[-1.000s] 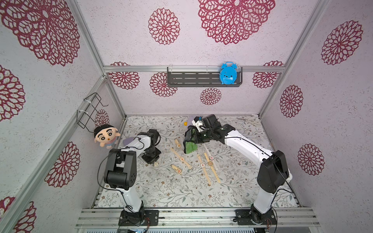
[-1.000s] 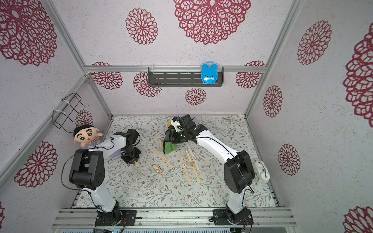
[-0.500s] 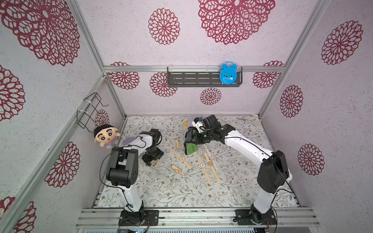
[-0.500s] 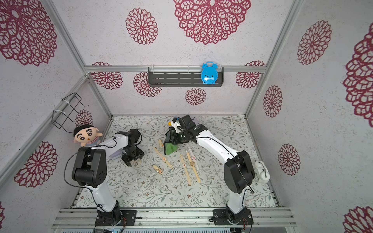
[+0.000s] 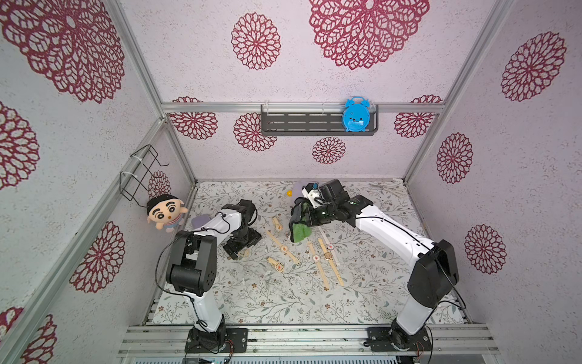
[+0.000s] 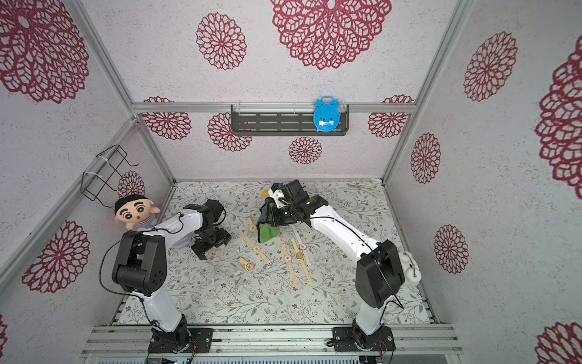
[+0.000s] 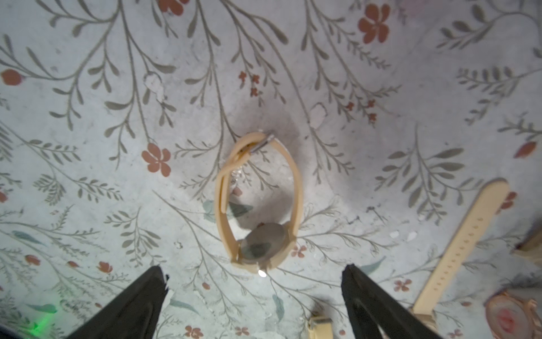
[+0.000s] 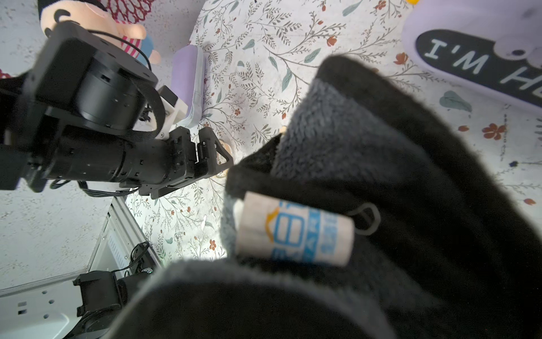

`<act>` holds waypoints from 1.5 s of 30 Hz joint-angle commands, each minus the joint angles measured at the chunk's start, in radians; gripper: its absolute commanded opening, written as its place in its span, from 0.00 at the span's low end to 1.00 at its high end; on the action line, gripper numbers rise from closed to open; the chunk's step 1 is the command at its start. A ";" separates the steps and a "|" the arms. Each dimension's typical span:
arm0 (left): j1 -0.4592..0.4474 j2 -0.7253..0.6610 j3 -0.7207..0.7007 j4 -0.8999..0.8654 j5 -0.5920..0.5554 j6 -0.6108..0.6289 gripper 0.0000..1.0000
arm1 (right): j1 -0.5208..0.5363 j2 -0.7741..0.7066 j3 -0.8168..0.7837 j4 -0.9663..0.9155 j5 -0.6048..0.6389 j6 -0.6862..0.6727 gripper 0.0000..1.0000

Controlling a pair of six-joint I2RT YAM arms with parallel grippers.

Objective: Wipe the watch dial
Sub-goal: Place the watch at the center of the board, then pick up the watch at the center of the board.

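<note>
**A looped watch on the flowery mat**

The floor is a pale mat (image 5: 283,302) with grey leaves and little red flowers. The walls have big red flower shapes. A doll (image 5: 165,212) with black hair hangs on the side wall (it is our marker here).

The watch (image 7: 258,202) sits on the mat near the doll, between the doll and the flat watches (image 5: 315,255). Its tan strap is buckled into a ring, and it lies on its side. The round part (image 7: 262,245) looks grey and dull, with a small shiny knob on its edge. I cannot tell if that is the dial or the back.

The left gripper (image 5: 243,248) is right over the watch with its jaws wide apart. In the left wrist view its black fingers (image 7: 132,305) stand on either side of the watch and do not touch it.

The right gripper (image 5: 302,216) is farther from the doll than the watch is. Its jaws are closed tight on a cloth (image 8: 352,146), fuzzy and dark grey with a white tag (image 8: 293,229). In both top views a green part hangs down. The cloth and the watch are well apart.
</note>
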 commanded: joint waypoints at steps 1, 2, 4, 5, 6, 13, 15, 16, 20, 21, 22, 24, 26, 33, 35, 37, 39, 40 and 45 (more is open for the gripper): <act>-0.029 -0.051 0.035 -0.021 0.008 -0.039 0.97 | 0.004 -0.060 -0.006 0.034 0.017 -0.010 0.00; -0.037 -0.058 0.041 -0.025 0.010 -0.054 0.97 | 0.004 -0.064 -0.012 0.036 0.022 -0.008 0.00; -0.052 -0.069 0.044 -0.027 0.019 -0.082 0.97 | 0.003 -0.071 -0.024 0.041 0.026 -0.003 0.00; -0.061 -0.074 0.043 -0.027 0.026 -0.099 0.97 | 0.003 -0.075 -0.029 0.044 0.030 -0.001 0.00; -0.068 -0.081 0.039 -0.025 0.033 -0.112 0.97 | 0.003 -0.079 -0.035 0.045 0.031 0.002 0.00; -0.122 -0.128 -0.058 0.097 0.149 -0.259 0.97 | -0.015 -0.115 -0.088 0.069 0.053 0.028 0.00; -0.141 -0.135 -0.080 0.130 0.171 -0.293 0.97 | -0.021 -0.126 -0.105 0.078 0.053 0.040 0.00; -0.147 -0.137 -0.090 0.146 0.177 -0.306 0.97 | -0.025 -0.129 -0.111 0.080 0.052 0.043 0.00; -0.180 -0.138 -0.124 0.216 0.210 -0.356 0.97 | -0.032 -0.141 -0.129 0.080 0.052 0.054 0.00; -0.188 -0.137 -0.126 0.223 0.212 -0.364 0.97 | -0.032 -0.142 -0.130 0.080 0.050 0.054 0.00; -0.197 -0.134 -0.127 0.230 0.213 -0.370 0.97 | -0.035 -0.142 -0.131 0.078 0.051 0.057 0.00; -0.209 -0.126 -0.131 0.241 0.212 -0.378 0.99 | -0.035 -0.142 -0.132 0.074 0.050 0.059 0.00; -0.220 -0.121 -0.145 0.261 0.214 -0.390 0.96 | -0.037 -0.142 -0.130 0.071 0.052 0.060 0.00; -0.238 -0.108 -0.193 0.302 0.216 -0.411 0.72 | -0.041 -0.142 -0.128 0.059 0.056 0.062 0.00; -0.243 -0.107 -0.208 0.315 0.220 -0.417 0.68 | -0.042 -0.144 -0.133 0.059 0.059 0.064 0.00; -0.250 -0.105 -0.215 0.320 0.221 -0.417 0.68 | -0.043 -0.145 -0.138 0.059 0.058 0.065 0.00; -0.257 -0.100 -0.219 0.324 0.224 -0.415 0.68 | -0.043 -0.147 -0.145 0.065 0.059 0.069 0.00; -0.261 -0.098 -0.223 0.328 0.226 -0.415 0.67 | -0.043 -0.149 -0.149 0.067 0.058 0.070 0.00; -0.275 -0.074 -0.250 0.367 0.238 -0.424 0.62 | -0.045 -0.158 -0.169 0.079 0.059 0.077 0.00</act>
